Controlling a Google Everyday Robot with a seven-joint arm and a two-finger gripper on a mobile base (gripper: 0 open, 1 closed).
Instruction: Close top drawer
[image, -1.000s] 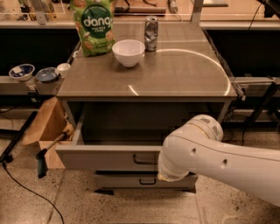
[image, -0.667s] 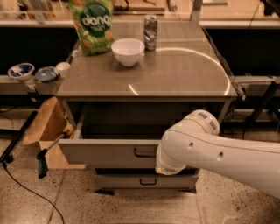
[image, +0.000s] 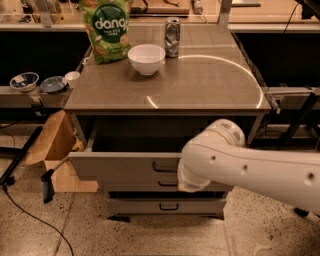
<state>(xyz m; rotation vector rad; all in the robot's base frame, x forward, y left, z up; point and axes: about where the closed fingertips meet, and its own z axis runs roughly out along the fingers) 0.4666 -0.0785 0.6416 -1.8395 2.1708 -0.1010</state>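
The top drawer (image: 120, 167) of the grey cabinet stands pulled out, its dark box interior open under the tabletop. Its flat front carries a small dark handle (image: 164, 167) at the centre. My white arm (image: 235, 167) reaches in from the right and covers the right half of the drawer front. My gripper is hidden behind the arm's end, at the drawer front just right of the handle.
Two shorter drawers (image: 167, 206) sit shut below. On the tabletop (image: 200, 85) stand a white bowl (image: 146, 58), a green snack bag (image: 106, 30) and a can (image: 172, 36). A wooden box (image: 57, 150) and a cable lie on the floor at the left. Bowls (image: 24, 80) sit on a left shelf.
My arm has shifted inward with the drawer front. The top drawer's front now sits a little further in toward the cabinet.
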